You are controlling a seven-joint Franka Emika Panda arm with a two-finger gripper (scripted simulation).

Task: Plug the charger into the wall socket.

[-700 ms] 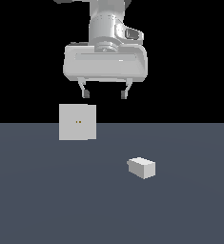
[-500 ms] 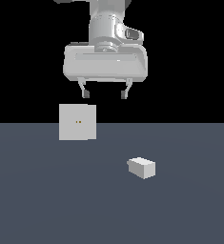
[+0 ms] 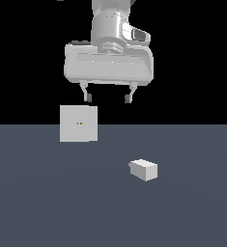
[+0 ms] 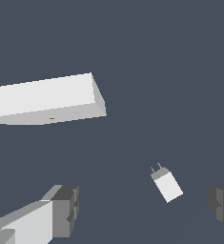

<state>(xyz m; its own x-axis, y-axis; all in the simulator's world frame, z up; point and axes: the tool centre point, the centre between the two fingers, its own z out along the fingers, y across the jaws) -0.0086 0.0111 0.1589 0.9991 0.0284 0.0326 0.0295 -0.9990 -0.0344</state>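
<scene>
The charger is a small white block lying on the grey floor, toward the exterior view's right; in the wrist view the charger shows two short prongs at one end. The wall socket is an upright white square plate with two tiny orange-brown holes, standing at the exterior view's left; the wrist view sees the wall socket from above. My gripper hangs open high above the floor, between the two, holding nothing. Both fingers frame the wrist view, with the charger far below.
A flat dark grey floor spreads under everything, with black background behind. No other objects show.
</scene>
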